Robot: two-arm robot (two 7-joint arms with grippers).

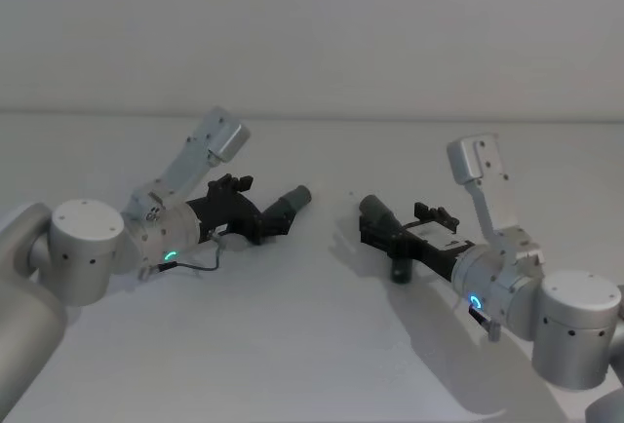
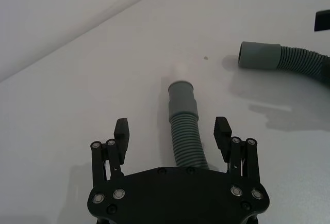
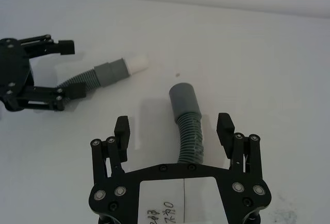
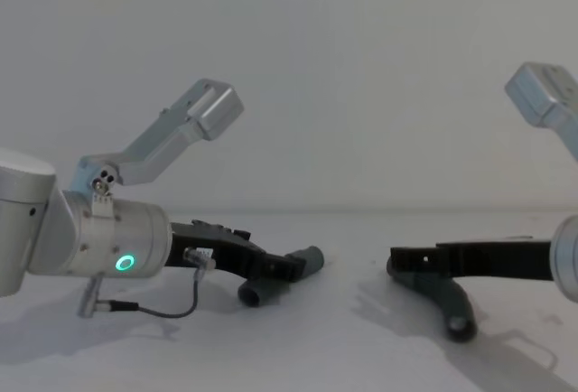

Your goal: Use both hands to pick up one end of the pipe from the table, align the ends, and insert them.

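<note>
Two ribbed dark grey pipe pieces lie on the white table [image 1: 322, 345], their ends facing each other across a gap. The left piece [image 1: 291, 202] [image 2: 184, 131] has a grey cuff [image 2: 181, 97]. My left gripper [image 1: 258, 211] [image 2: 172, 126] is open, its fingers on either side of this piece and not touching it. My right gripper [image 1: 395, 228] [image 3: 174, 123] is likewise open, straddling the right piece [image 1: 375, 211] [image 3: 188, 131] behind its grey cuff [image 3: 183, 97]. The chest view shows both grippers [image 4: 262, 266] [image 4: 406, 261] low over the table.
A plain pale wall [image 1: 312, 33] rises behind the table's far edge. A thin cable [image 4: 163, 306] loops under my left wrist. Bare table surface lies between the two pipe ends and in front of both arms.
</note>
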